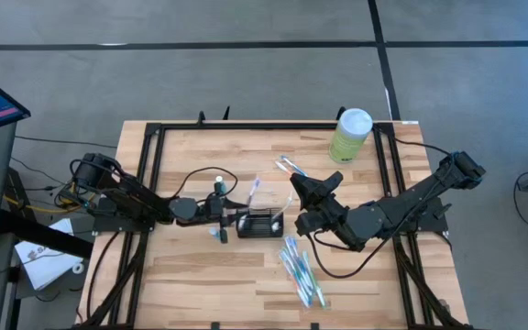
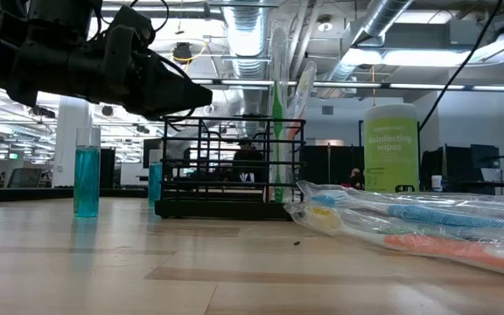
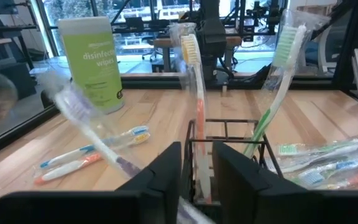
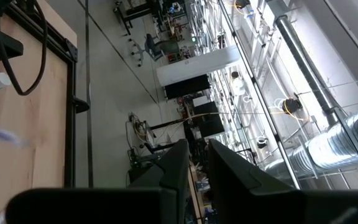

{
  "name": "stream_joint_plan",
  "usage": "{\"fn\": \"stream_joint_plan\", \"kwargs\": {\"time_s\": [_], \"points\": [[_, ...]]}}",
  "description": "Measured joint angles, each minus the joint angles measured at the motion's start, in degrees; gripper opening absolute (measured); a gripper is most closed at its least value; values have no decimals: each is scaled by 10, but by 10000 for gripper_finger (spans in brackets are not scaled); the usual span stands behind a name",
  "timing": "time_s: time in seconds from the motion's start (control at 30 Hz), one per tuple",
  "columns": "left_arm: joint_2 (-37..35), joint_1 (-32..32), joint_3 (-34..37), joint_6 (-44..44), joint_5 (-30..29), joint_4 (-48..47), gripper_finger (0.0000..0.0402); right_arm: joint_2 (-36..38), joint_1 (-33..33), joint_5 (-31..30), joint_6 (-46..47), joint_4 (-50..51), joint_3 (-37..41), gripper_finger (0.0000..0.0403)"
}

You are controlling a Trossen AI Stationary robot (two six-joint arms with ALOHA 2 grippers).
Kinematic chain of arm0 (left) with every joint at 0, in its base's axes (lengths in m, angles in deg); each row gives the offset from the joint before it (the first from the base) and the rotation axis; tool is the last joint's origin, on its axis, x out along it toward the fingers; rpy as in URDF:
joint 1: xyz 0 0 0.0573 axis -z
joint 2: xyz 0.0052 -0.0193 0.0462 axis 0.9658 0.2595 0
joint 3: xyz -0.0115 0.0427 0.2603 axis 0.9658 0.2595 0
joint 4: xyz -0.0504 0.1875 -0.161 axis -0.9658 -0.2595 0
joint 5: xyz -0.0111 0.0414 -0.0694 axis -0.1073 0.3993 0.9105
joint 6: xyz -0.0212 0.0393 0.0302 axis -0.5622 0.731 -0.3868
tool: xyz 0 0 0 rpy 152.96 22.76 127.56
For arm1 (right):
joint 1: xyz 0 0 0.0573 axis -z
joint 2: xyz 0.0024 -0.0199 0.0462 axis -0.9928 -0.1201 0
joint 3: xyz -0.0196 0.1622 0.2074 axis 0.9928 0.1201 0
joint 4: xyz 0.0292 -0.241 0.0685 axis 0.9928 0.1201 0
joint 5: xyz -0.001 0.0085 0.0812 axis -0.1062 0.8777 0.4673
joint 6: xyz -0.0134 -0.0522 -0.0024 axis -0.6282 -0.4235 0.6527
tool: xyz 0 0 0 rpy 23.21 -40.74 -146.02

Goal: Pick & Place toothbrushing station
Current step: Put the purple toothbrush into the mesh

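Your left gripper (image 1: 225,220) sits at the toothbrushing station (image 1: 260,224) mid-tabletop, jaws slightly open above its end. Open further and back away gently, or the upright toothbrushes (image 3: 194,106) tip. Right gripper (image 1: 293,194) is raised, jaws narrow, empty.

You see a light wooden tabletop (image 1: 200,275) edged by a black frame. On it, near the middle, sits the black wire-mesh toothbrushing station (image 1: 259,223). Just left of it stand two small blue bottles (image 2: 87,171). Packaged toothbrushes (image 1: 301,270) lie in front of the station, two more toothbrushes (image 1: 291,167) behind it. A pale-green wipes canister (image 1: 350,136) stands at the far right corner
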Motion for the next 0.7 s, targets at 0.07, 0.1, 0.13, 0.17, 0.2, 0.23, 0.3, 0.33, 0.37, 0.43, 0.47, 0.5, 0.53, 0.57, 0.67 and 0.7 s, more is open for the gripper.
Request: {"fn": "stream_joint_plan", "kwargs": {"time_s": [0.07,0.1,0.13,0.17,0.2,0.23,0.3,0.33,0.37,0.43,0.47,0.5,0.53,0.57,0.67,0.7], "points": [[-1,-3,0,-3,-2,7,99,0,0,0,-1,0,0,54],[-1,-5,0,-3,-3,10,102,0,0,0,1,0,0,54],[-1,-7,0,-3,-4,13,105,0,1,0,2,0,0,54],[-1,-10,0,-3,-5,16,107,0,1,0,6,2,0,54],[-1,-12,0,-3,-6,16,108,0,1,-3,11,4,0,54],[-1,-16,0,-3,-8,16,109,0,1,-5,13,8,0,54],[-1,-21,0,-3,-15,18,108,0,1,-7,14,20,0,54],[-3,-24,0,-7,-17,18,108,0,1,-7,14,23,0,54],[-7,-29,0,-18,-18,17,107,0,1,-7,15,25,0,54],[-13,-40,0,-40,-15,19,107,0,3,-8,19,29,0,54],[-19,-46,0,-50,-12,15,107,0,5,-8,20,30,0,54],[-24,-53,0,-59,-2,15,107,0,5,-8,20,30,0,54],[-31,-61,0,-69,12,15,108,0,5,-8,20,30,0,54],[-39,-71,0,-86,33,10,109,0,7,-8,20,30,0,54],[-62,-111,-3,-160,123,-50,109,0,8,-8,20,30,0,54],[-68,-125,-5,-184,145,-79,109,0,8,-8,20,30,0,54]]}}
